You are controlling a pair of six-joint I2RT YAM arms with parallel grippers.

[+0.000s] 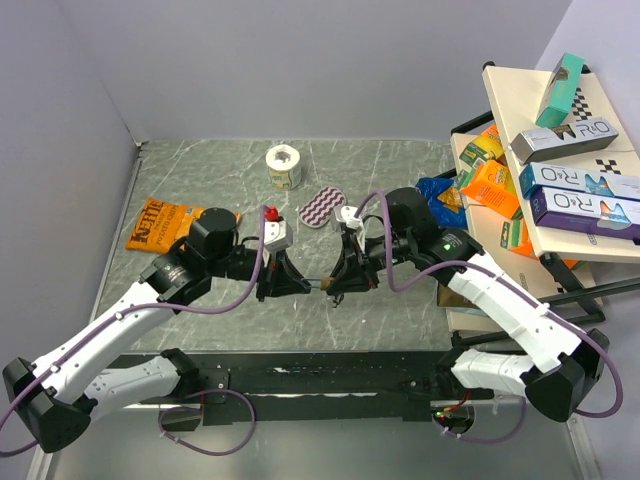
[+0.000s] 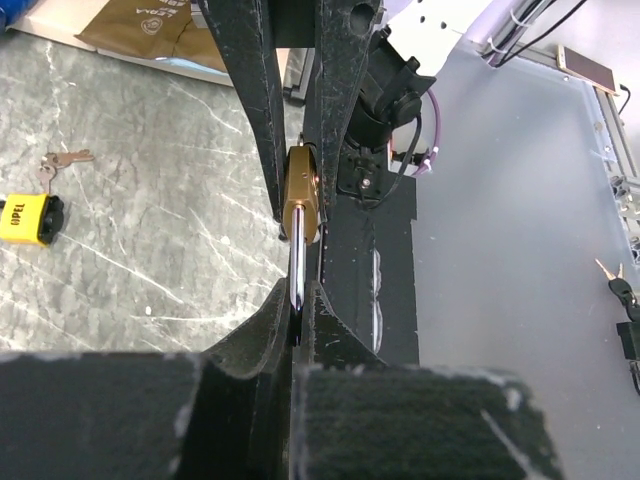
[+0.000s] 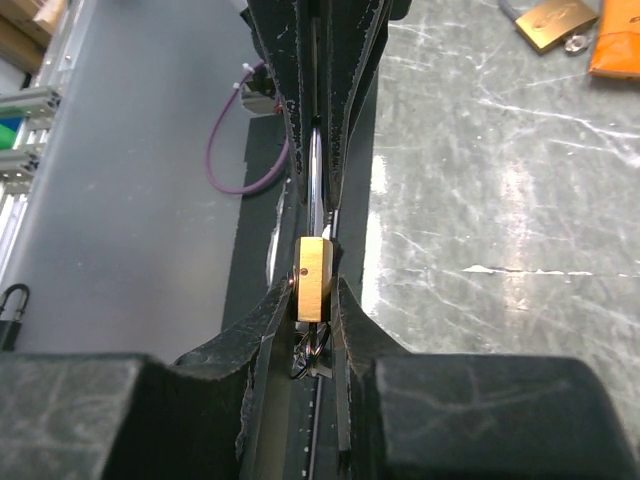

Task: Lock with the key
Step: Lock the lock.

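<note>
- The left arm (image 1: 120, 325) rises from its base at the near left corner and bends, its forearm reaching right toward the middle of the counter (image 1: 200, 170).
- The right arm (image 1: 510, 305) mirrors it from the near right corner, its wrist turned so the fingers point left.
- The two grippers face each other tip to tip over the near middle of the counter, level with one another.
- The left gripper (image 2: 297, 300) is fully closed, its fingertips pinching the steel shackle (image 2: 297, 275) of the padlock (image 2: 302, 195).
- The right gripper (image 3: 313, 290) is nearly closed, its fingers pressed against the two flat sides of the padlock's brass body.
- The padlock hangs between the two grippers, off the counter, with its shackle toward the left gripper and its body toward the right one.
- Whether a key sits in the padlock cannot be told.
- Below the padlock, both wrist views show the counter's near edge and a dark strip (image 2: 375, 270).
- A yellow lock (image 2: 25, 217) lies on the counter to one side, with keys (image 2: 60, 160) just beside it.
- A second brass lock (image 3: 555, 20) lies on the counter beyond the left gripper in the right wrist view.
- Farther back on the counter lie a chip bag (image 1: 160, 225), a tape roll (image 1: 284, 166) and a striped pad (image 1: 322, 207).
</note>
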